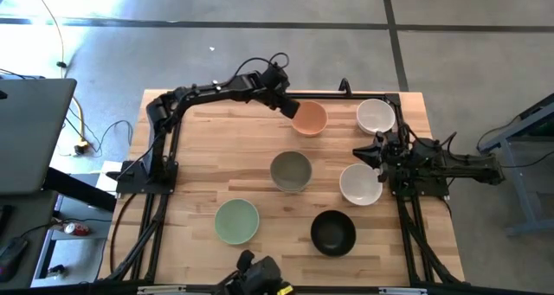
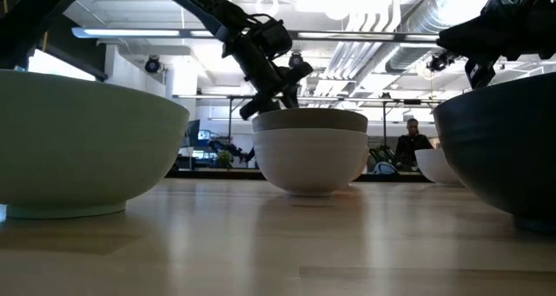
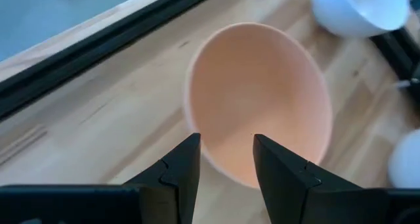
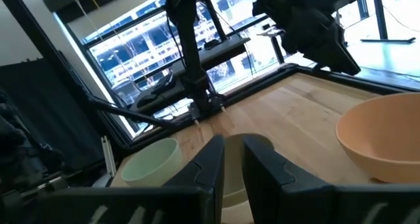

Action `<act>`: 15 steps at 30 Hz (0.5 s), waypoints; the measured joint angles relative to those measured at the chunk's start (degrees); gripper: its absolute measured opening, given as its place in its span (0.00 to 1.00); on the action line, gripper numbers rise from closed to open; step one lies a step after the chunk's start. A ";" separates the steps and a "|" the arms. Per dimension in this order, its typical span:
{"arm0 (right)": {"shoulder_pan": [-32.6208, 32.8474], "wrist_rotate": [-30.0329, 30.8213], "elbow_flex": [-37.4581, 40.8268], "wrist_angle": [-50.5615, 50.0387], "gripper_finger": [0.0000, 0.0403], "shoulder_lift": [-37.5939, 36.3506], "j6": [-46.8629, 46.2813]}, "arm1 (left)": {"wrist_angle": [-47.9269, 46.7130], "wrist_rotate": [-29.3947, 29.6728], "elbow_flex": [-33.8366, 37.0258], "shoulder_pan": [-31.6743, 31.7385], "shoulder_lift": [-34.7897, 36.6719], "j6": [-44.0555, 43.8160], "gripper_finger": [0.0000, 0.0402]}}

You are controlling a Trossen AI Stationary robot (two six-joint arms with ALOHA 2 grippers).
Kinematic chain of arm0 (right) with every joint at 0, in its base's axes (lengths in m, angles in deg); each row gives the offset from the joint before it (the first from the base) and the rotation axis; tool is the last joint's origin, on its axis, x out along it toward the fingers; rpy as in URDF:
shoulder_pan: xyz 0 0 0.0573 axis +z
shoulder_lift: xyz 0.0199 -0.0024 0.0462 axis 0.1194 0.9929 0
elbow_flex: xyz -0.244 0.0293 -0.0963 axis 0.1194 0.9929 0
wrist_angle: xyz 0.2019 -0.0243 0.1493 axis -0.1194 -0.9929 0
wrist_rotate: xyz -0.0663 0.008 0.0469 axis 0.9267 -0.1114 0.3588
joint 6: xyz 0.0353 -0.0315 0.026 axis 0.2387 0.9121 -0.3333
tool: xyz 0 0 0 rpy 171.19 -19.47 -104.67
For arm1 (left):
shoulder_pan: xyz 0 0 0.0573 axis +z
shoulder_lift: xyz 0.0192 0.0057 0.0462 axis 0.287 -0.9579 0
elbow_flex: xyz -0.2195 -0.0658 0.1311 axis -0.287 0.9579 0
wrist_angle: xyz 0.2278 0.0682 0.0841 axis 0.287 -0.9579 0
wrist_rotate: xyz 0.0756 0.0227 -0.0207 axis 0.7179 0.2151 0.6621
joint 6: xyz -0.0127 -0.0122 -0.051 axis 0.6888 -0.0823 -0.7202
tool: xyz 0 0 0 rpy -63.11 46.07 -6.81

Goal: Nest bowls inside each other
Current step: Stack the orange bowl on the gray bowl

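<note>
Left claw [image 1: 292, 110], fingers parted, hangs over the peach-orange bowl [image 1: 310, 118] near the bench's [image 1: 199, 157] far edge; right claw [image 1: 368, 151] parted by the right edge.

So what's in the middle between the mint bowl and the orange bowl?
The olive bowl sits roughly between the mint bowl and the orange bowl, with bare wood either side. The high view shows it.

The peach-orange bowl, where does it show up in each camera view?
High view: peach-orange bowl at far edge, under left gripper.
Low view: cannot tell.
Left wrist view: centre, beyond open fingers.
Right wrist view: right side.
Shared landmark: white bowl beside it.
</note>
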 joint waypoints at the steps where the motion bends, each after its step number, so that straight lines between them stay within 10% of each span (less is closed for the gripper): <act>1: 0.00 0.00 0.00 0.28 0.11 0.00 0.00 | -0.58 0.10 -0.08 0.31 -0.01 0.00 0.33; 15: 0.00 0.01 0.00 1.20 0.11 0.00 0.64 | -2.35 1.94 -0.58 0.10 -0.02 0.71 0.33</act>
